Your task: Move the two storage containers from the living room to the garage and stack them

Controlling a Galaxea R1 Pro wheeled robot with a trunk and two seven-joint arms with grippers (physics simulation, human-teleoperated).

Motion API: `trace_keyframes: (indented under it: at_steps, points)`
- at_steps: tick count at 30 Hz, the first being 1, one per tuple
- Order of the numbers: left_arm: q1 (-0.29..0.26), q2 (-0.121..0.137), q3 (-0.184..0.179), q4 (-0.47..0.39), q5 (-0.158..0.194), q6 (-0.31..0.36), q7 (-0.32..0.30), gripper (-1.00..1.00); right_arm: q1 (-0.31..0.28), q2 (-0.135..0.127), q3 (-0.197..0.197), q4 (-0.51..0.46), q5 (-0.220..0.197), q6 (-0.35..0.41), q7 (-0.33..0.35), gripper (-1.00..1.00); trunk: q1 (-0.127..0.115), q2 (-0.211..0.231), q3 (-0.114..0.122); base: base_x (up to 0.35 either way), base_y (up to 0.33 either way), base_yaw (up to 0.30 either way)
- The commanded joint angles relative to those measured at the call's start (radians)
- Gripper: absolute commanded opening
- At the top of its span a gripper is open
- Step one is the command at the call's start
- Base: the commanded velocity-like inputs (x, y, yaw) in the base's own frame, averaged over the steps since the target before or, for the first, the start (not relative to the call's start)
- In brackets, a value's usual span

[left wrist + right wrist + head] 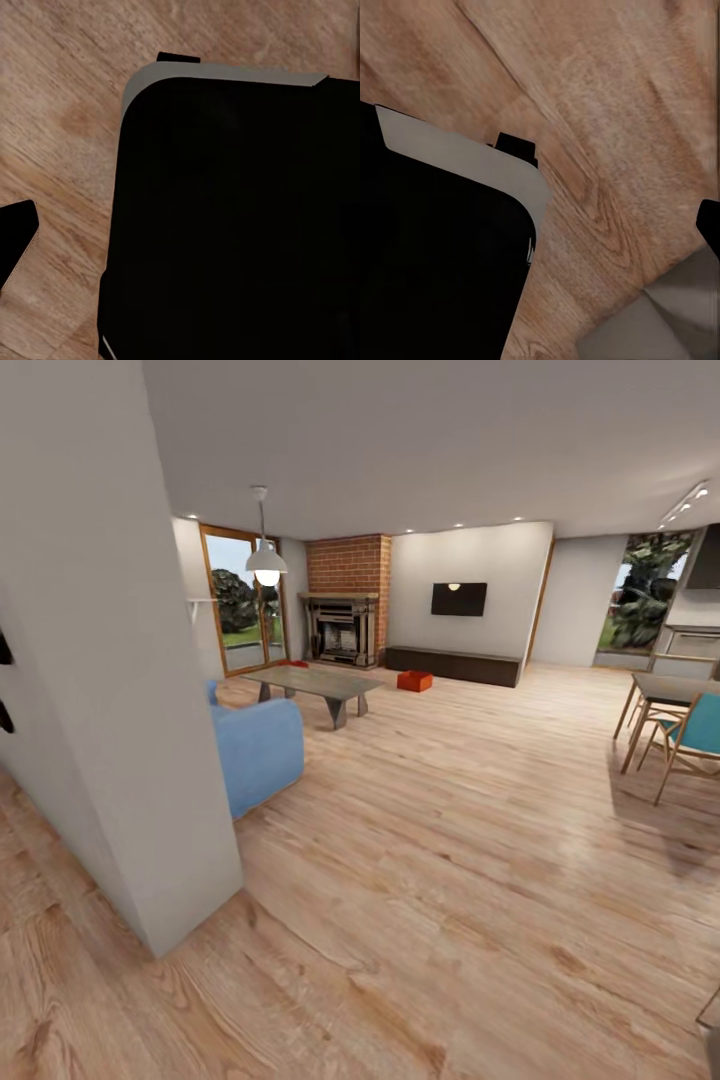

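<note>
Across the living room's wood-plank floor (470, 840), 1 red-orange storage container (414, 680) is sitting near the dark media bench (455, 665), another (293, 663) is peeking behind the coffee table (315, 683) by the brick fireplace (343, 615), while each claw's state I cannot tell.

The robot's base (232, 225) is a matte black slab with rounded corners and a grey rim.

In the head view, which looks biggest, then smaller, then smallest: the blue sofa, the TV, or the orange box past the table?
As they look:
1. blue sofa, though it is nearest the camera
2. TV
3. orange box
</note>
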Motion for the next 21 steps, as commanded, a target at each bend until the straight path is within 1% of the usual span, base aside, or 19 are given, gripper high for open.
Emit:
trace_keyframes:
  at_steps: [1,10,13,21]
  points:
    - [0.000,0.000,-0.001,0.000,0.007,-0.002,0.001,1.00,-0.001,0.001,0.009,0.003,-0.009,-0.006,-0.001,1.00,0.001,0.000,-0.001,0.323,0.000,0.000]
    - [0.000,0.000,0.000,0.000,0.007,-0.004,0.002,1.00,-0.001,0.002,0.007,0.003,-0.018,-0.006,-0.002,1.00,0.001,0.000,-0.001,0.323,0.000,-0.015]
    - [0.000,0.000,0.000,0.000,0.007,-0.004,0.002,1.00,-0.001,0.002,0.006,0.003,-0.018,-0.007,-0.002,1.00,0.001,0.000,-0.001,0.323,0.000,-0.172]
    - [0.000,0.000,-0.002,0.000,0.007,-0.004,0.002,1.00,-0.001,0.001,0.007,0.003,-0.018,-0.007,-0.002,1.00,0.001,0.000,-0.001,0.323,0.000,-0.241]
